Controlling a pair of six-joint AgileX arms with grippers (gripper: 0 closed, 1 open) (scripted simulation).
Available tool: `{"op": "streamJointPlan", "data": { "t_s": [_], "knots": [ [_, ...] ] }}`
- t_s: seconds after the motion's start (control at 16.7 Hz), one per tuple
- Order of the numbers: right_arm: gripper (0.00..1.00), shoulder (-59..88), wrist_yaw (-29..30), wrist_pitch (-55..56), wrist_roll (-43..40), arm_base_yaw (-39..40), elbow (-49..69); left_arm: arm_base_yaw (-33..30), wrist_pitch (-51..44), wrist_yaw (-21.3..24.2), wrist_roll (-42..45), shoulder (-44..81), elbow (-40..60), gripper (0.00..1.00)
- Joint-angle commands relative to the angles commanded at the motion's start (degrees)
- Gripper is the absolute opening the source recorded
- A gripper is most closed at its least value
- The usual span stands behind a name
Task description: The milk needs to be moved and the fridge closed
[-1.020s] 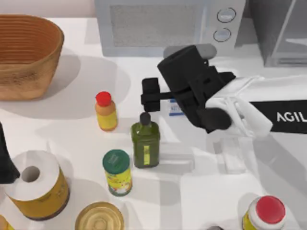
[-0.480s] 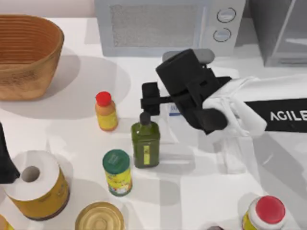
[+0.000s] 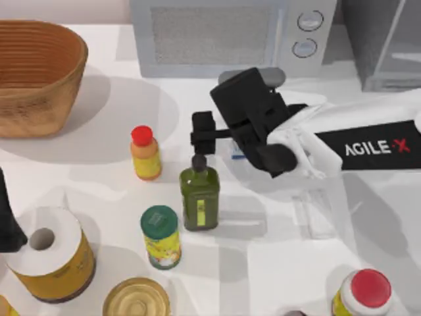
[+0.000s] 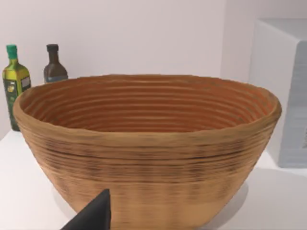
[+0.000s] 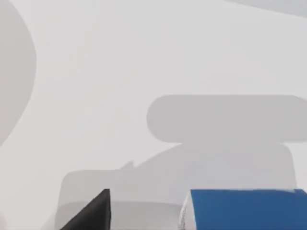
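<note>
The milk point(image 3: 238, 153) stands in front of the microwave, with just a white and blue sliver of it showing under my right arm. Its blue top point(image 5: 244, 208) lies close below the right wrist camera. My right gripper point(image 3: 202, 133) hangs over the table just left of the milk, open; one dark finger point(image 5: 93, 213) stands apart from the carton. The fridge point(image 3: 385, 46) is the grey cabinet at the back right, its pale-framed glassy door partly in view. My left gripper point(image 3: 6, 220) is parked at the left edge, open, and one finger point(image 4: 93, 215) points at the basket.
A white microwave point(image 3: 230, 36) stands at the back. A wicker basket point(image 3: 36, 76) sits back left. An orange bottle point(image 3: 145, 153), a green bottle point(image 3: 199, 194), a green-lidded can point(image 3: 160, 237), a paper roll point(image 3: 46, 253) and a red-capped jar point(image 3: 365, 293) crowd the front.
My right arm has drifted a little to the left and toward the back above the milk. The carton and the other objects have stayed where they were.
</note>
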Motion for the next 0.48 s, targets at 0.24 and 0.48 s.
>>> {"op": "streamJointPlan", "data": {
  "t_s": [0.24, 0.48],
  "knots": [
    [0.92, 0.0, 0.0, 0.0, 0.0, 0.0, 0.0, 0.0, 0.0, 0.0, 0.0, 0.0, 0.0, 1.00],
    [0.62, 0.0, 0.0, 0.0, 0.0, 0.0, 0.0, 0.0, 0.0, 0.0, 0.0, 0.0, 0.0, 1.00]
  ]
}}
